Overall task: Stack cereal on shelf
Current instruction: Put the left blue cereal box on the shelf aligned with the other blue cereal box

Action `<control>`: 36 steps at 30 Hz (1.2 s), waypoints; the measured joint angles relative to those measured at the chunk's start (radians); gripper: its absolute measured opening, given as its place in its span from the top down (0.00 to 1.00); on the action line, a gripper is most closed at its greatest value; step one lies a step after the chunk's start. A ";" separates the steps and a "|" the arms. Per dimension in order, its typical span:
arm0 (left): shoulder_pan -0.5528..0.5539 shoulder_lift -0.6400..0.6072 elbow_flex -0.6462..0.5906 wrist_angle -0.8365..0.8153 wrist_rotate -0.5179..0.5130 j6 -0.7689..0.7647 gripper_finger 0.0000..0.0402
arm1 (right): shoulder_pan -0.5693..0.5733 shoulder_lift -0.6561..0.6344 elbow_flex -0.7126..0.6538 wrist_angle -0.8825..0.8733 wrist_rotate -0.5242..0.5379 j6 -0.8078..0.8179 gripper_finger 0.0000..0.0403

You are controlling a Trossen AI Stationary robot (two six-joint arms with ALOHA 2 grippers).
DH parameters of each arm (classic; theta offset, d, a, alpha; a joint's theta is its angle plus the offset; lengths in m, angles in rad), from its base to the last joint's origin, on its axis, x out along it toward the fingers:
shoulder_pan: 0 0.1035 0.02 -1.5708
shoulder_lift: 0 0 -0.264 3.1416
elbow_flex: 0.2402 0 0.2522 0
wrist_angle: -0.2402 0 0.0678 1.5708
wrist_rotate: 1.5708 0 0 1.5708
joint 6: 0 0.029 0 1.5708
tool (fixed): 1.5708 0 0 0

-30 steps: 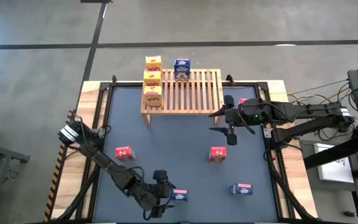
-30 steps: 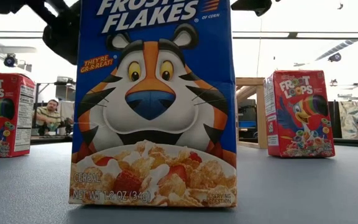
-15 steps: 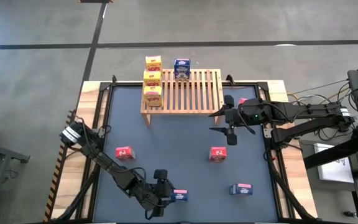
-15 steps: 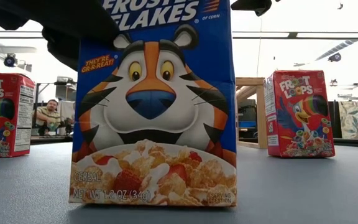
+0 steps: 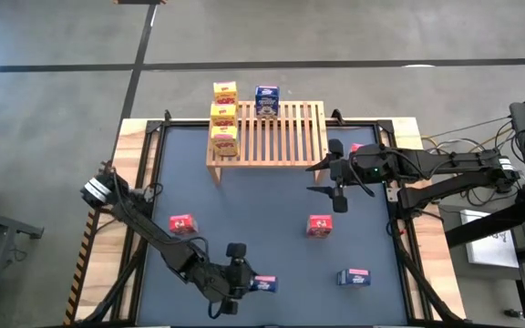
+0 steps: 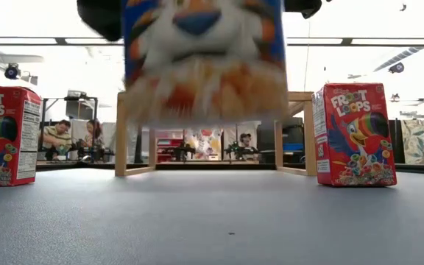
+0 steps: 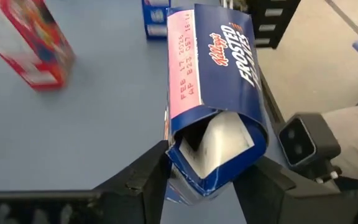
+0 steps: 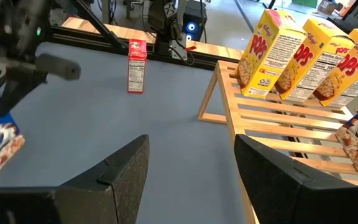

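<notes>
The blue cereal box [image 7: 219,93] reads "Kellogg's FROSTED FLAKES", and its pink top flap carries a date beginning "FEB 17". Both red boxes [image 6: 354,134] say "FROOT LOOPS". The three yellow boxes [image 8: 302,59] on the wooden shelf [image 8: 278,134] read "POPS".

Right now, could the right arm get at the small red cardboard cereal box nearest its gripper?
Probably yes: the right gripper hangs open above bare table, beside the red cereal box, nothing between them.
</notes>
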 joint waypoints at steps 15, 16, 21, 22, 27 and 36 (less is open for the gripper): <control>0.141 -0.351 -0.008 -0.227 -0.054 0.287 0.63 | 0.000 -0.030 0.000 0.026 0.000 -0.027 0.44; 0.151 -0.367 -0.008 -0.230 -0.054 0.305 0.63 | 0.000 -0.034 0.000 0.027 0.000 -0.026 0.44; 0.209 -0.429 -0.008 -0.246 -0.016 0.392 0.63 | 0.000 -0.053 0.000 0.026 0.000 -0.012 0.44; 0.224 -0.439 -0.009 -0.245 0.005 0.404 0.63 | 0.000 -0.057 0.000 0.026 0.000 -0.007 0.44; 0.298 -0.473 -0.009 -0.246 0.086 0.425 0.63 | 0.000 -0.070 0.000 0.027 0.000 0.005 0.44; 0.381 -0.485 -0.009 -0.256 0.185 0.435 0.63 | 0.000 -0.069 0.000 0.034 0.000 0.004 0.44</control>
